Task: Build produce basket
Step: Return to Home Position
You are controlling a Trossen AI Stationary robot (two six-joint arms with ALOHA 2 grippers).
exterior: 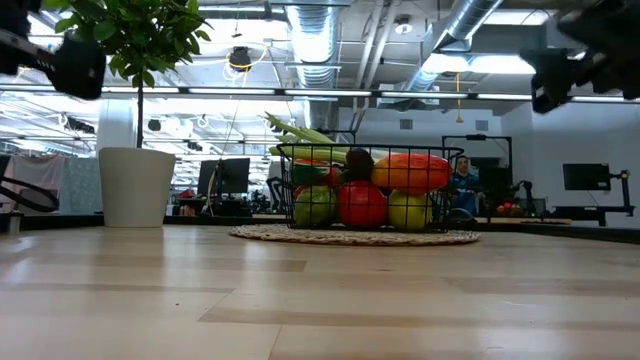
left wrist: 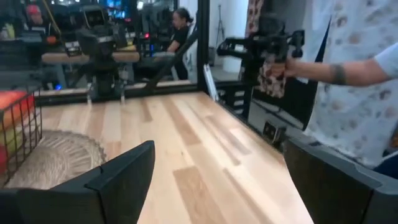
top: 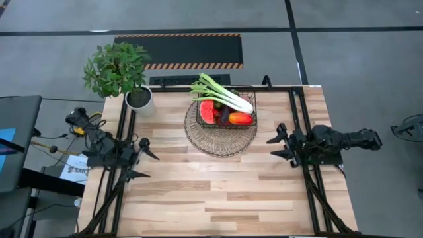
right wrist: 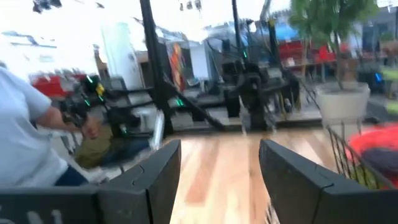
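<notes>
Left end effector [top: 152,166] and right end effector [top: 269,149], splayed, clear of basket [top: 199,114]

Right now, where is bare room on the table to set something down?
Bare wood fills the table between the left gripper and the right gripper, on to the near edge. Crowded far side: basket on round tray, potted plant at the left arm's side.

Grey floor [top: 357,39] bears a hazard-striped mat [top: 178,49]; ceiling ducts [exterior: 310,40] hang above office monitors [exterior: 585,177].

bright even overhead light, faint shadows
</notes>
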